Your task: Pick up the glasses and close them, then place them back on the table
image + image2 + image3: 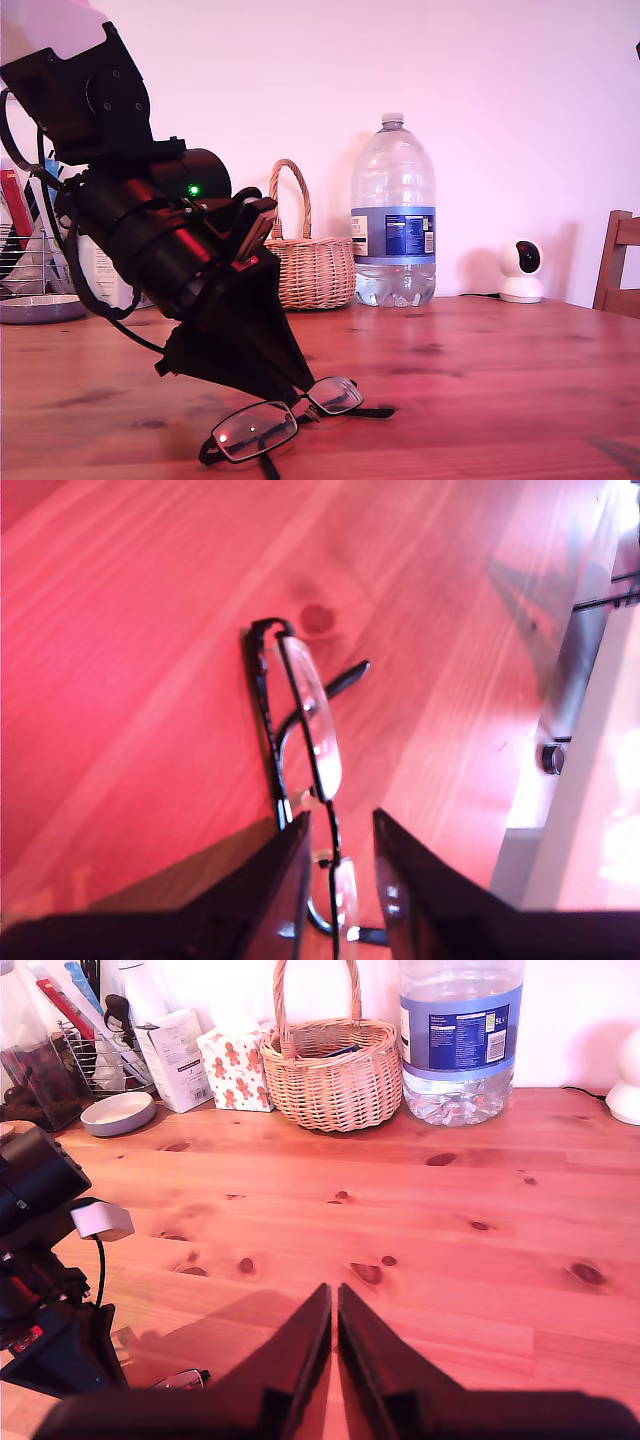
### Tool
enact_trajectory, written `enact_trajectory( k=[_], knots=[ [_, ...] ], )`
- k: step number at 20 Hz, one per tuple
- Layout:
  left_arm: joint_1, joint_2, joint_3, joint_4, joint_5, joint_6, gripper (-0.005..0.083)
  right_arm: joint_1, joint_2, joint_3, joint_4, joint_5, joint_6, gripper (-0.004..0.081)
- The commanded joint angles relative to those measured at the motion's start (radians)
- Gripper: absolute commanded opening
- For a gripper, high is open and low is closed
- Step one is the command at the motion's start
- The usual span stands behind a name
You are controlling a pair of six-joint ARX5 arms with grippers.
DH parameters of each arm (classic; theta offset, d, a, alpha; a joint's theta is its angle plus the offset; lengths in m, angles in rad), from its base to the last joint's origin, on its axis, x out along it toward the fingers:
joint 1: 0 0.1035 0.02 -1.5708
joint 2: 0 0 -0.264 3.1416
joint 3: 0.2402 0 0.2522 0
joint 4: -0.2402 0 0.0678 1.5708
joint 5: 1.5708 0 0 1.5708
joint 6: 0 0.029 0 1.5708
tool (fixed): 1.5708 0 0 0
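Glasses (275,420) lie near the counter's (480,360) front edge, bridge between my first end effector's (338,855) slightly parted jaws for lifting; my second end effector (334,1310) hangs closed, empty.

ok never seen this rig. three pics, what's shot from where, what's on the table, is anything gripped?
Two robot arms, each with a camera on its gripper, plus one camera off the arms. In the exterior view, one arm leans down over the glasses on the table. The first wrist view looks along my first gripper: its jaws straddle the frame near the bridge, with a gap showing, so not clearly clamped. The second wrist view shows my second gripper shut and empty above the wood. At the back stand a wicker basket, a water bottle and a small white camera.
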Motion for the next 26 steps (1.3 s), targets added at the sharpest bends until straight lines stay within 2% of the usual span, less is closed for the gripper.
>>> enact_trajectory(
  k=[1, 4, 7, 10, 11, 13, 15, 18, 19, 22, 26],
  knots=[
    [0.001, 0.02, 0.025, -0.007, 0.001, 0.011, 0.0169, 0.0, 0.003, -0.005, 0.006, -0.006, 0.002, -0.001],
    [0.008, 0.012, 0.058, -0.038, 0.001, 0.016, 0.0169, 0.0, 0.003, -0.005, 0.006, -0.005, 0.001, -0.001],
    [0.024, 0.005, 0.098, -0.112, -0.007, 0.071, 0.0169, 0.0, 0.004, -0.005, 0.006, 0.001, 0.001, -0.001],
    [0.048, -0.005, 0.151, -0.233, -0.071, 0.143, 0.0164, 0.0, 0.004, -0.005, 0.008, 0.009, 0.001, -0.001],
    [0.058, -0.011, 0.175, -0.285, -0.086, 0.142, 0.0137, 0.0, 0.004, -0.005, 0.008, 0.017, 0.001, -0.001],
    [0.076, -0.03, 0.225, -0.38, -0.117, 0.151, -0.0029, 0.0, 0.004, -0.005, 0.006, 0.023, 0.002, -0.001],
    [0.08, -0.068, 0.256, -0.432, -0.161, 0.185, -0.002, 0.0, 0.004, -0.005, 0.007, 0.022, 0.006, -0.001],
    [0.08, -0.15, 0.261, -0.448, -0.18, 0.222, -0.002, -0.001, 0.006, -0.005, 0.0, 0.04, 0.007, -0.001],
    [0.08, -0.18, 0.261, -0.441, -0.219, 0.221, -0.002, -0.002, 0.011, -0.005, -0.005, 0.068, 0.006, -0.001],
    [0.08, -0.267, 0.261, -0.408, -0.424, 0.192, -0.002, -0.002, 0.023, -0.005, -0.016, 0.134, 0.002, -0.001],
    [0.086, -0.361, 0.257, -0.342, -0.56, 0.154, -0.002, -0.004, 0.061, -0.005, -0.014, 0.169, 0.002, -0.001]
  ],
)
